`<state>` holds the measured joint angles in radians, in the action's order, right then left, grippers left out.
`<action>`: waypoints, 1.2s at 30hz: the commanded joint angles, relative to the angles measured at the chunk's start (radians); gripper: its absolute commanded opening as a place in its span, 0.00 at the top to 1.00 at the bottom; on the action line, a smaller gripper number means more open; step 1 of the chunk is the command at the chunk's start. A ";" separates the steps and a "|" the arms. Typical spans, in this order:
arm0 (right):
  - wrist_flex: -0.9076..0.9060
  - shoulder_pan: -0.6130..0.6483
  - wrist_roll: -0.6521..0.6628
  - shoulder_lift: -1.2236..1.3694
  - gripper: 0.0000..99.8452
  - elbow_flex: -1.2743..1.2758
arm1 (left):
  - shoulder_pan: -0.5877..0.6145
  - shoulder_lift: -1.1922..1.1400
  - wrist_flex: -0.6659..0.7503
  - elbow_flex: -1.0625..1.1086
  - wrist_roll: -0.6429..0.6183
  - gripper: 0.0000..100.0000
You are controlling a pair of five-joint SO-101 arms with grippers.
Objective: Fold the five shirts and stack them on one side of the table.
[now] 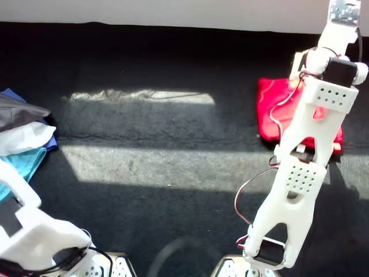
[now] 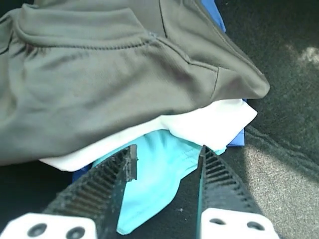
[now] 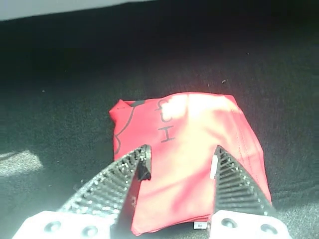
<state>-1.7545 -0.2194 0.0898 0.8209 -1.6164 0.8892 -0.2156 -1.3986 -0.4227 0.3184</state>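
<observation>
A pile of shirts lies at the table's left edge: a grey shirt on top, then a white shirt, a cyan shirt and a blue shirt lowest. My left gripper is open just above the cyan shirt, with the grey shirt and white shirt ahead of it. A folded red shirt lies flat at the right. My right gripper hangs open over the red shirt, holding nothing.
The table is covered with a dark cloth crossed by sunlit bands. The right arm stretches from the front edge over the red shirt. The left arm sits at the front left corner. A pale wall bounds the far side.
</observation>
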 commanded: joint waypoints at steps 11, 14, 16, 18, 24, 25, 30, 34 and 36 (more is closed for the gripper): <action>-0.007 0.050 0.020 -0.667 0.80 0.822 | 0.010 -0.581 -0.135 -0.924 0.006 0.79; -0.007 0.058 0.066 -0.765 0.80 0.957 | 0.021 -0.639 -0.127 -0.928 0.008 0.79; -0.007 0.058 0.083 -0.817 0.80 1.030 | 0.031 -0.670 -0.127 -0.928 0.009 0.79; -0.007 0.056 0.095 -0.865 0.80 1.096 | 0.039 -0.693 -0.121 -0.929 0.009 0.79; -0.005 0.059 0.123 -0.967 0.80 1.254 | 0.045 -0.748 -0.091 -0.929 0.087 0.84; -0.005 0.059 0.123 -0.978 0.80 1.271 | 0.045 -0.753 -0.092 -0.929 0.095 0.88; -0.005 0.056 0.123 -1.013 0.80 1.351 | 0.042 -0.756 -0.100 -0.929 0.097 0.99; -0.005 0.058 0.120 -1.013 0.80 1.406 | 0.015 -0.739 -0.146 -0.952 0.094 0.99; -0.005 0.059 0.117 -1.013 0.80 1.432 | -0.024 -0.719 -0.224 -0.987 0.092 0.99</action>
<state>-1.7545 -0.1703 0.2033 -0.1504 -0.2048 0.9183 -0.9828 -1.5474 -1.3418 0.4089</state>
